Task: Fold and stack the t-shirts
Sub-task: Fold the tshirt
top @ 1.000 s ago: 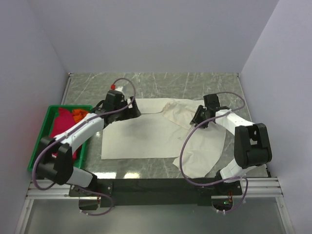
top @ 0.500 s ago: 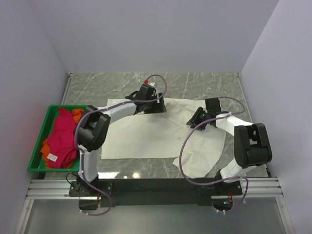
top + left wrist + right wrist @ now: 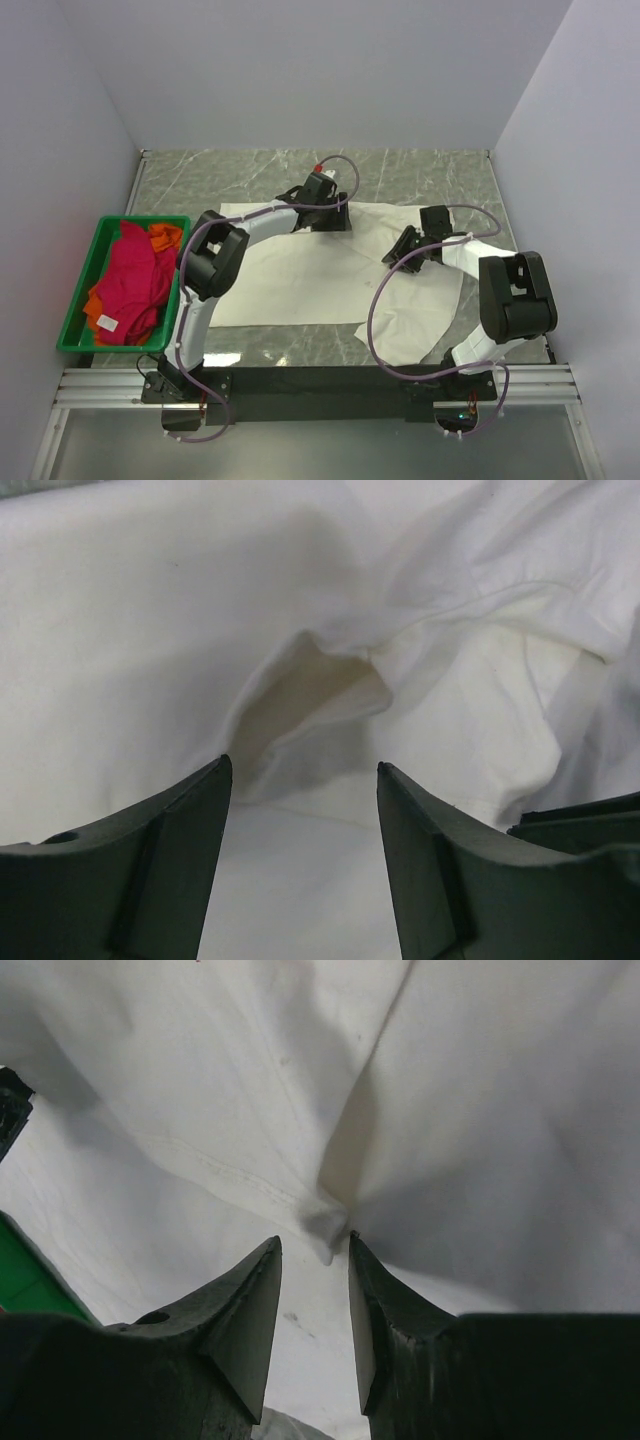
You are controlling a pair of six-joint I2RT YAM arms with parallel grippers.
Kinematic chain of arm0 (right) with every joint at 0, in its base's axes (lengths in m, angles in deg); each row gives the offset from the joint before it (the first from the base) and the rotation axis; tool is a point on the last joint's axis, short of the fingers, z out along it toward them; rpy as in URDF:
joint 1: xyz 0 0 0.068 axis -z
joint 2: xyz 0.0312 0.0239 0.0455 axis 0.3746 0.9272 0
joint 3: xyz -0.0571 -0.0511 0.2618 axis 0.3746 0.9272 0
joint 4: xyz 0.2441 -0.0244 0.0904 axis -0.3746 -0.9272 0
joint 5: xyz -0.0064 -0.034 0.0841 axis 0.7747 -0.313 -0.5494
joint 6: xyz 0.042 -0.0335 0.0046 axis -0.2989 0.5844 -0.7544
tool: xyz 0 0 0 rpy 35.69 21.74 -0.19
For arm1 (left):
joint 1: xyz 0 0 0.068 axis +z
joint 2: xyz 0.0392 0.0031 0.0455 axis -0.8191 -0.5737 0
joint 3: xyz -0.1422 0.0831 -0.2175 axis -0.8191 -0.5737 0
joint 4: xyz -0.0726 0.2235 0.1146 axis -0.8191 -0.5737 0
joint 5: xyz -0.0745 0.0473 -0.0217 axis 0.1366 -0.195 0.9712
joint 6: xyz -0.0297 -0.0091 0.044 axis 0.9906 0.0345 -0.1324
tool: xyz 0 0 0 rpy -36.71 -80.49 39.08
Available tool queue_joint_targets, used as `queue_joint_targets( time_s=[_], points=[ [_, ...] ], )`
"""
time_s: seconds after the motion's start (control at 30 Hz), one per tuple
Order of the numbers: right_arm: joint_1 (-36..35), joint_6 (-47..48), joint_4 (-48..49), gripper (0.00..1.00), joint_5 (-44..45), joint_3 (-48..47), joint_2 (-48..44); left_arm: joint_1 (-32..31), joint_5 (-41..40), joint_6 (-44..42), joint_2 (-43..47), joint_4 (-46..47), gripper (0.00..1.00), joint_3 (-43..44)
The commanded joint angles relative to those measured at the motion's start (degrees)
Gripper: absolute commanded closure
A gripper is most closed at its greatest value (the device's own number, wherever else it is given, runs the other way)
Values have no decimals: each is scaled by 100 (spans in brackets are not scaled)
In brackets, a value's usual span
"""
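Left jaws stand apart before a raised, pocket-shaped fold of the soft cream t-shirt (image 3: pixel 150 630); right jaws sit open around its puckered seam ridge. Wrinkled, it spreads mid-frame across the marbled desk (image 3: pixel 420 170). At left, a crimson t-shirt (image 3: pixel 130 280) and an orange t-shirt (image 3: pixel 163 236) fill the green crate (image 3: pixel 110 347).

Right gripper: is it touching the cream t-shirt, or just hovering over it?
Touching. The right wrist view shows a bunched nub of the cream t-shirt between the open fingertips of the right gripper, with creases fanning out from that point.
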Motion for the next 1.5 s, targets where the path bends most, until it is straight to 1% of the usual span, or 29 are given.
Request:
queue_joint_targets(
  time_s=[0.0,0.2,0.3,0.43,0.53,0.9,1.27,1.4,1.47],
  points=[
    [20,-12,136,60,-46,32,38,-67,-118,-157,-119,13,35,306],
    [20,-38,180,60,-72,6,126,-163,-241,-183,-260,-66,34,359],
    [19,-21,188,63,-99,-29,170,-181,-382,-209,-234,-31,32,289],
    [11,-21,206,69,-143,-64,153,-199,-479,-236,-242,-110,31,315],
    [19,-12,162,69,-160,-143,135,-216,-540,-271,-242,-101,30,324],
    [11,6,-49,70,-169,-398,117,-251,-593,-324,-242,-145,28,376],
    [19,-214,320,70,-196,-126,399,-251,-585,-306,-269,-154,29,385],
    [19,-232,364,70,-161,-91,373,-251,-593,-315,-260,-137,31,377],
    [20,-205,329,74,-134,-108,329,-251,-593,-280,-260,-136,33,377]
  ],
)
